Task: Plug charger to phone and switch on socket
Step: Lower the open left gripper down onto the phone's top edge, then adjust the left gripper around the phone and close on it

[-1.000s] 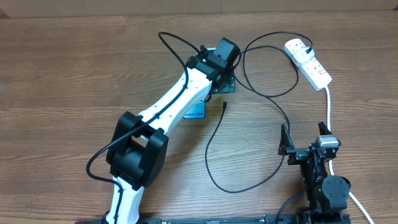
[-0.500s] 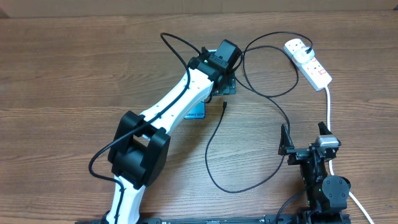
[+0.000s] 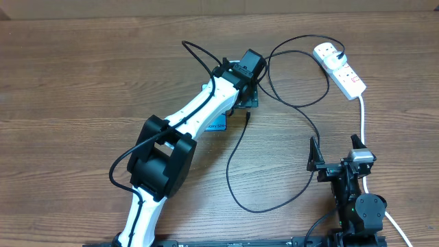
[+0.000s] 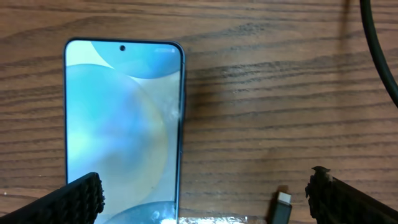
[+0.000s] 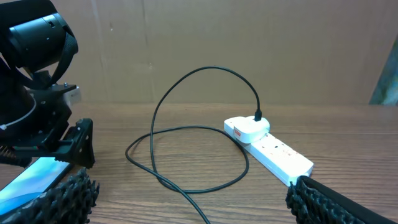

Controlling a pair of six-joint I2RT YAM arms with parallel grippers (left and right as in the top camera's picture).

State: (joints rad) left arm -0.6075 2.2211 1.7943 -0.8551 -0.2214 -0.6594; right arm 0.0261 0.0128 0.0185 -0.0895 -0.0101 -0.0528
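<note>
The phone lies flat, screen up, with a light blue-white screen; in the overhead view only its lower end shows under my left arm. My left gripper is open just above it, one finger over the screen, the other right of the charger's connector tip, which lies on the wood. The black cable loops across the table to a plug in the white socket, also in the right wrist view. My right gripper is open and empty near the front edge.
The socket's thick white lead runs down past my right gripper. A cardboard wall stands behind the table. The black cable's loops lie between the two arms.
My left arm has shifted a little to the right over the phone. The right arm, cable and socket have not moved.
</note>
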